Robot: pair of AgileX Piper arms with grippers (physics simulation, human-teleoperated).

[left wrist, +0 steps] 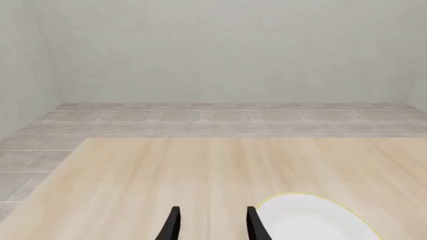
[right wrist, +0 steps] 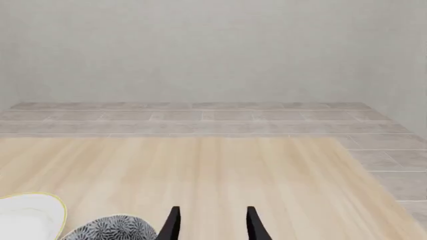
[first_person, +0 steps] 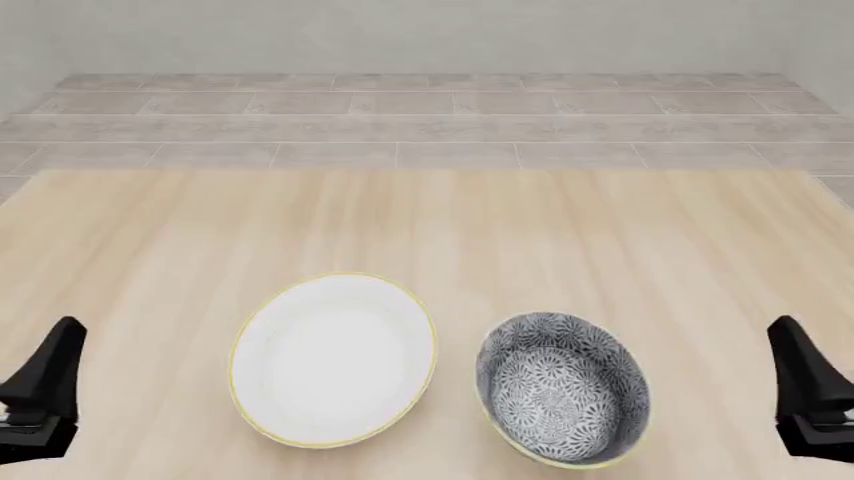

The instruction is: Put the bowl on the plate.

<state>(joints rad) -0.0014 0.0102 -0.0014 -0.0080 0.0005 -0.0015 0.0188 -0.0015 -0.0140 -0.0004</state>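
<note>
The bowl (first_person: pixel 563 389) sits on the pale wood counter (first_person: pixel 427 220), near the front edge and a little right of centre in the front view. It rests upright with its patterned inside facing up. Just to its left lies the plate (first_person: pixel 334 358), flat on the counter; a narrow strip of bare wood shows between the two rims, so they lie close but apart.

The left gripper (first_person: pixel 47 385) stands at the far left edge of the front view, well apart from the plate. The right gripper (first_person: pixel 807 390) stands at the far right edge, with open wood between it and the bowl. Neither touches anything.

In both wrist views the jaws are apart, with only bare counter between the dark fingertips (left wrist: pixel 172 225). The left wrist view catches part of the plate's rim just beside one finger; the right wrist view shows the edge of the bowl and a slice of plate off to one side.

Beyond the dishes the counter runs wide and bare to its far edge, then tiled floor (first_person: pixel 427 125) and a grey wall (first_person: pixel 427 35).
</note>
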